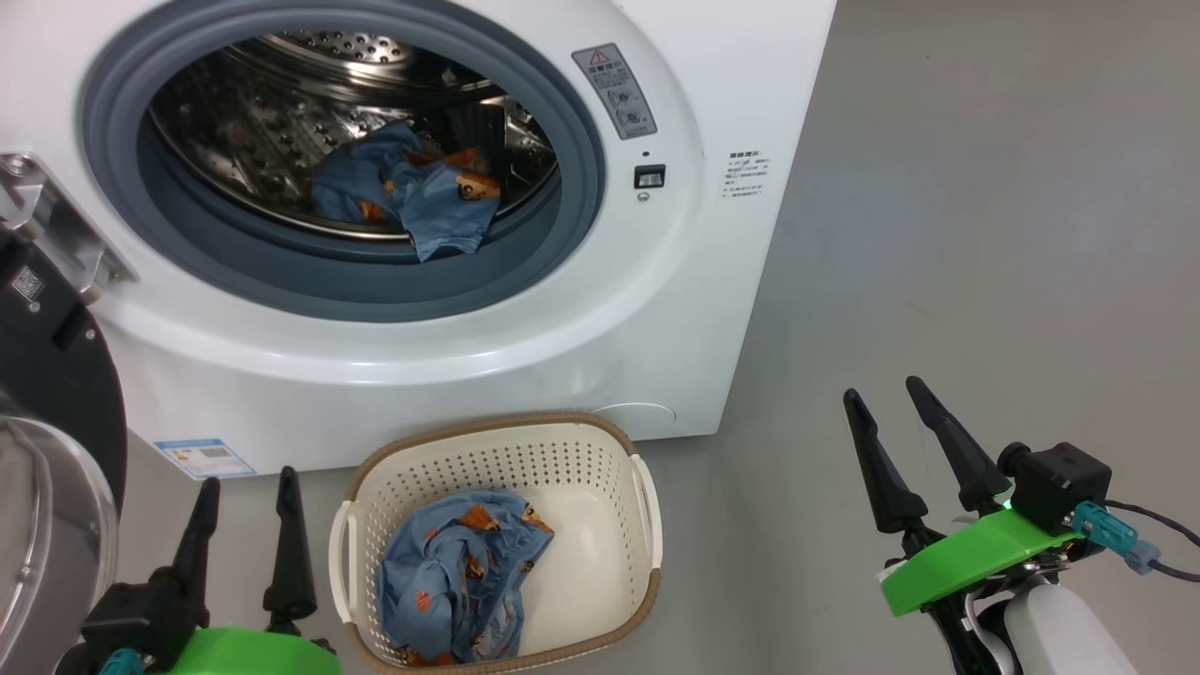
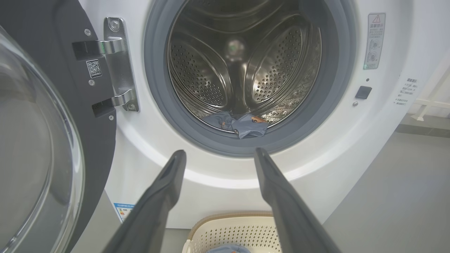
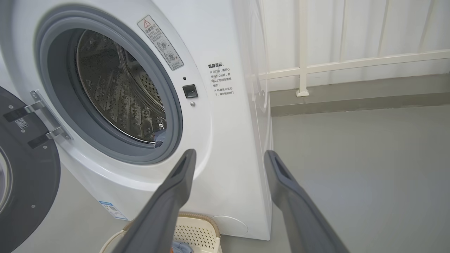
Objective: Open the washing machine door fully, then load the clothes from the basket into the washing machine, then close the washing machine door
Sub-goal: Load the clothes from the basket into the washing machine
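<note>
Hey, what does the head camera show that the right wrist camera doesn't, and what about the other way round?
Head view adds: the left gripper, open beside the basket, and a full look at the clothes in the basket and in the drum. Right wrist view adds: a white railing along the wall behind the washing machine. Both share: the machine, its open washing machine door, the basket, and the right gripper, open.

Door [image 1: 66, 394] partly off-frame, L edge
</note>
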Tool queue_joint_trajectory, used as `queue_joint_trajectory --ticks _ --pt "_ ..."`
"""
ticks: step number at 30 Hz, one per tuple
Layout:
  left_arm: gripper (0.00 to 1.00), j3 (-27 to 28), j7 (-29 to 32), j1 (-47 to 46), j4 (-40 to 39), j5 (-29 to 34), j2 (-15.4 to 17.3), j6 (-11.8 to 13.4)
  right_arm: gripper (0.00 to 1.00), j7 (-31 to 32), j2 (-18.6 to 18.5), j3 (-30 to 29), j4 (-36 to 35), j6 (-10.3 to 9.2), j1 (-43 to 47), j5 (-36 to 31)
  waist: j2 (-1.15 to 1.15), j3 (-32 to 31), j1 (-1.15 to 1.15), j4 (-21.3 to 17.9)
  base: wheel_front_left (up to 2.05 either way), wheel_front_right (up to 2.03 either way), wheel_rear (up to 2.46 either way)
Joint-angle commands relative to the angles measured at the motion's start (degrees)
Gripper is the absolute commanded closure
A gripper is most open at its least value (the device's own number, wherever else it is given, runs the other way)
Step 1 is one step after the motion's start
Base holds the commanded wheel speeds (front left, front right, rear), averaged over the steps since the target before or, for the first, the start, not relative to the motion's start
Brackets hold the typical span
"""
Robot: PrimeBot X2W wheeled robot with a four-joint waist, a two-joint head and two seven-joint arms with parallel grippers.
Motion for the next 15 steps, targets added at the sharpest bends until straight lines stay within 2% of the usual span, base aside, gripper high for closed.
queue_joint_trajectory --ticks 1,15 --pt "0.0 1.49 -0.3 -2.1 -1.45 -0.29 0.65 0.48 0.0 -0.27 -0.26 1.11 -1.36 0.09 -0.67 -0.01 0.0 0.23 0.0 -0.03 0.0 0.0 0.0" --pt "0.0 -0.15 -0.3 -6.42 1.7 -0.53 0.64 -0.49 0.0 -0.27 0.46 0.75 -2.04 0.09 -2.87 -0.25 0.0 7.0 0.0 -1.0 0.0 0.0 0.0"
